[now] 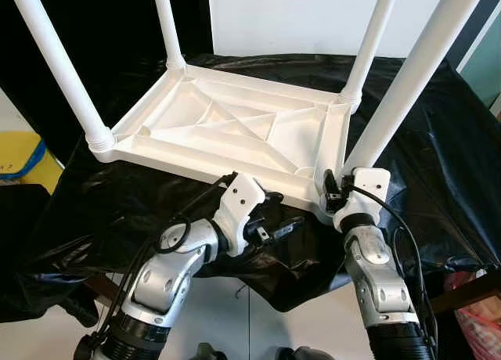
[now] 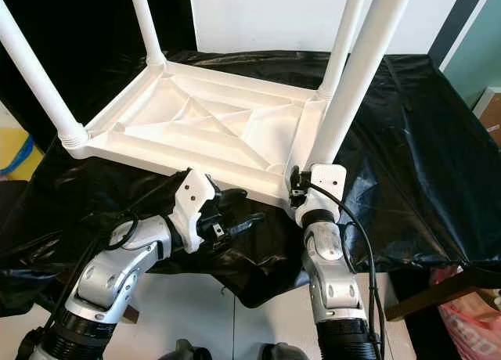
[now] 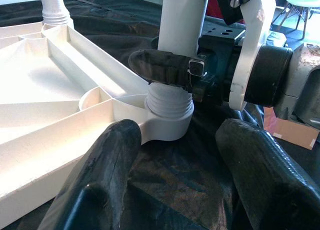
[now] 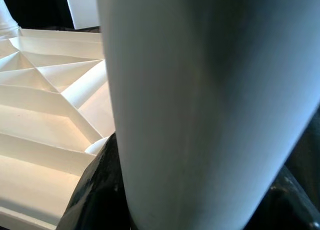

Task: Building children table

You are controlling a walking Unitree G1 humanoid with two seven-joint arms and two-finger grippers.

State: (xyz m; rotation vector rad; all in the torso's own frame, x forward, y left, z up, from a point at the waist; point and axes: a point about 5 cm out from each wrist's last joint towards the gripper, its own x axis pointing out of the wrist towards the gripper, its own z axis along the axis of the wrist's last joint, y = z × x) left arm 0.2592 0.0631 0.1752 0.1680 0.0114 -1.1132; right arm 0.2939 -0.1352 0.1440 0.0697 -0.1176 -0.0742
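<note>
So the white plastic tabletop is lying upside down on a black plastic sheet, ribbed underside up, sitting mid-frame in my head views. That way the corner sockets face up and the legs can go straight in from above. All four round white legs are standing in their corners, rising out the top of the frame.

My right gripper is wrapped around the near-right leg just above its threaded collar, lower right of centre. In the left wrist view one of its black fingers curls round the tube right over the ridged base, so I'd call it clamped on the leg, probably to twist or seat it in the socket.

My left gripper hangs just in front of the tabletop's near edge, lower centre, fingers spread apart and grabbing nothing, pointed at that same corner.

Texture-wise: the tabletop is smooth moulded plastic with diagonal stiffening ribs, the legs are plain glossy tubes, and the sheet is crinkly and shiny, draped over whatever's underneath.
</note>
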